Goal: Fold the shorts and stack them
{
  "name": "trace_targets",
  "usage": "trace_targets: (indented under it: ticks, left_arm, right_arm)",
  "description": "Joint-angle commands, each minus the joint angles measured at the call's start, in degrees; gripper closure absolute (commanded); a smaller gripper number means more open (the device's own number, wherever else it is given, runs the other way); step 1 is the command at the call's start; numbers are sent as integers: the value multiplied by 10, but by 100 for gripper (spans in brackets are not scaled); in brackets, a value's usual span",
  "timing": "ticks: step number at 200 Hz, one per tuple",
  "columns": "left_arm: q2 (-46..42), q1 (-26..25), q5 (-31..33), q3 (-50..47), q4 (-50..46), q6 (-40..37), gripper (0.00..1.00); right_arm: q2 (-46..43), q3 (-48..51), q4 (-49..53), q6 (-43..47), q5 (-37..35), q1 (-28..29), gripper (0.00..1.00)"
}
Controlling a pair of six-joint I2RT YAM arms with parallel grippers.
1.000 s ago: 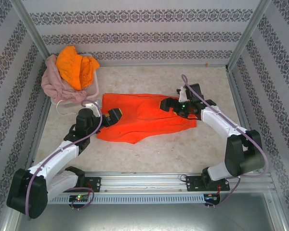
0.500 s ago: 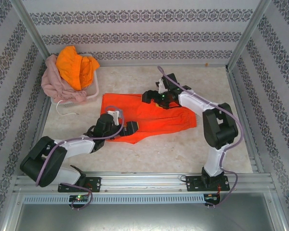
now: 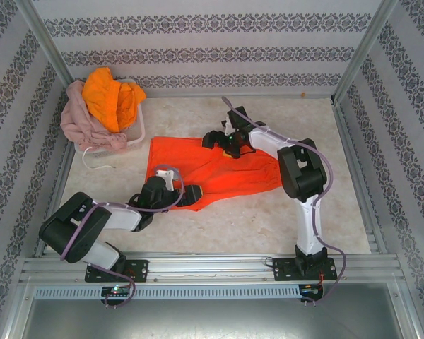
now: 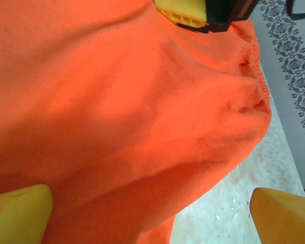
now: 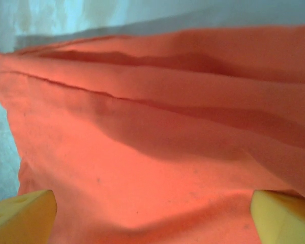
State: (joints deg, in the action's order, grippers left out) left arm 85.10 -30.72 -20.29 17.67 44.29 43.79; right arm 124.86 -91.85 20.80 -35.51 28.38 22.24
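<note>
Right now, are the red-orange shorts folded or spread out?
Folded: the red-orange shorts lie mostly flat on the table, wrinkled, with one leg folded over the other.

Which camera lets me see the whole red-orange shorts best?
The top camera. There the red-orange shorts lie folded on the table, nearly their whole outline showing. The left wrist camera sits close on the fabric and a gathered edge; the right wrist camera sits close on long creases.

Bare tabletop (image 3: 240, 226) around shorts (image 3: 233, 173); basket (image 3: 137, 133) far-left
</note>
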Motion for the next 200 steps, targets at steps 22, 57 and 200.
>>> trace_targets:
  ticks: [22, 57, 200]
  left_arm:
    - [15, -9, 14, -29, -18, 20, 0]
    - [15, -10, 17, -29, -18, 21, 0]
    - [-244, 89, 12, 172, -337, -88, 0]
  right_arm:
    - [45, -58, -1, -30, -10, -23, 2]
    - [81, -95, -11, -54, 9, -30, 2]
    - [-381, 184, -31, 98, -77, -42, 2]
